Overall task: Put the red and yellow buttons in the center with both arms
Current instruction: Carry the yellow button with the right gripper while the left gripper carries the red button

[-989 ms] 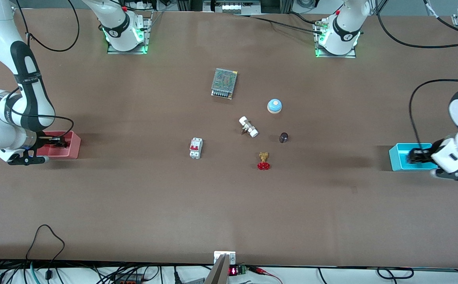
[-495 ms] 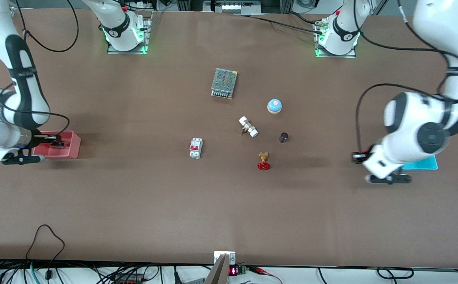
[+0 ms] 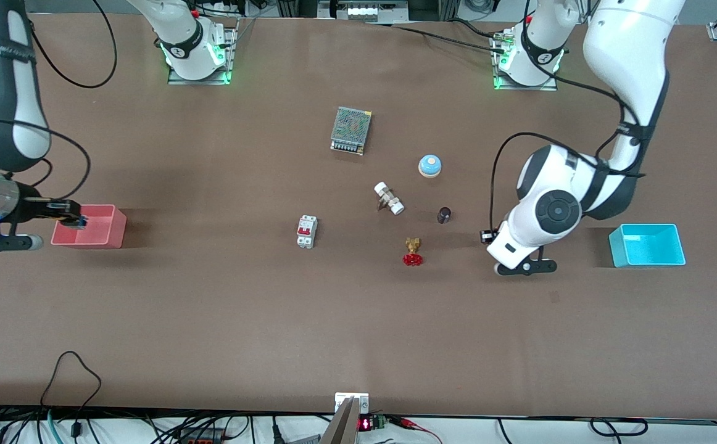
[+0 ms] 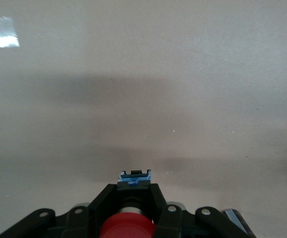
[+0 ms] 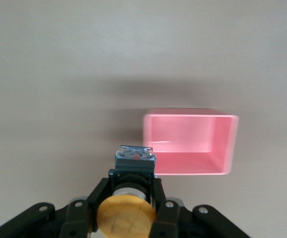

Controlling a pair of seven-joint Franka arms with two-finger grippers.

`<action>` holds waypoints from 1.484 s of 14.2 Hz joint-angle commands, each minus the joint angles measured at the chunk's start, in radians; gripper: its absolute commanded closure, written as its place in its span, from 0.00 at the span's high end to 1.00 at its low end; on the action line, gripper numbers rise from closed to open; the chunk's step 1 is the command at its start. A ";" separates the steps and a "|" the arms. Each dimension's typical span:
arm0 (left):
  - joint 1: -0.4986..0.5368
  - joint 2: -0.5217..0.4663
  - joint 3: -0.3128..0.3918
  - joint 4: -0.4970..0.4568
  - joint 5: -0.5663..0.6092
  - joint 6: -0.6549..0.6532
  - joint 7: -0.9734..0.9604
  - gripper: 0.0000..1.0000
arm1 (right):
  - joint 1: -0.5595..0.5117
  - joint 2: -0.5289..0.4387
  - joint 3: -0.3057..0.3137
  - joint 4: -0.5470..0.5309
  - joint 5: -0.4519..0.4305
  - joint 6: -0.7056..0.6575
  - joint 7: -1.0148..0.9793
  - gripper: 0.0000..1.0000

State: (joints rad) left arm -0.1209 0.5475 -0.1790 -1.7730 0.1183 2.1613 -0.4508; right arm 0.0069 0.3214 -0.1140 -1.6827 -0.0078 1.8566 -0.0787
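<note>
Left gripper (image 4: 133, 191) pinches the round glossy red button (image 4: 127, 225) over bare matte tabletop (image 3: 358, 320). Right gripper (image 5: 133, 171) pinches the flat-capped yellow button (image 5: 126, 215) over the pink plastic bin (image 3: 90, 229).

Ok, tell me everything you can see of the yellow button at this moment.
The yellow button has a round, matte orange-yellow mushroom cap, a silvery collar under it, and a blue block with a clear end piece. It is clamped between the right gripper fingers, in the air beside the pink bin, touching nothing else.

Matt brown tabletop (image 3: 210, 308); glossy pink plastic bin (image 5: 222, 144).
</note>
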 commanded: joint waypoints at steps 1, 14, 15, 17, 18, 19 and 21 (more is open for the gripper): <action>0.009 -0.020 0.009 -0.083 0.012 0.095 -0.011 0.26 | 0.085 0.057 -0.006 0.029 0.063 -0.010 0.195 0.25; 0.010 -0.032 0.010 -0.143 0.012 0.173 -0.009 0.89 | 0.363 0.333 -0.001 0.143 0.193 0.179 0.730 0.24; 0.010 -0.029 0.010 -0.143 0.012 0.173 -0.009 0.89 | 0.376 0.347 -0.001 0.143 0.193 0.197 0.755 0.24; 0.009 -0.032 0.009 -0.143 0.012 0.172 -0.014 0.90 | 0.387 0.373 -0.001 0.143 0.195 0.219 0.758 0.24; 0.007 -0.041 0.009 -0.140 0.012 0.172 -0.025 0.91 | 0.387 0.383 -0.001 0.143 0.195 0.225 0.758 0.24; 0.009 -0.066 0.010 -0.140 0.012 0.170 -0.048 0.92 | 0.392 0.390 0.000 0.141 0.195 0.236 0.758 0.24; 0.021 -0.118 0.010 -0.140 0.012 0.161 -0.055 0.95 | 0.404 0.397 0.000 0.141 0.195 0.239 0.758 0.24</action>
State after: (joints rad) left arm -0.1104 0.5139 -0.1698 -1.8897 0.1183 2.3365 -0.4818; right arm 0.3960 0.7023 -0.1048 -1.5695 0.1654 2.0978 0.6706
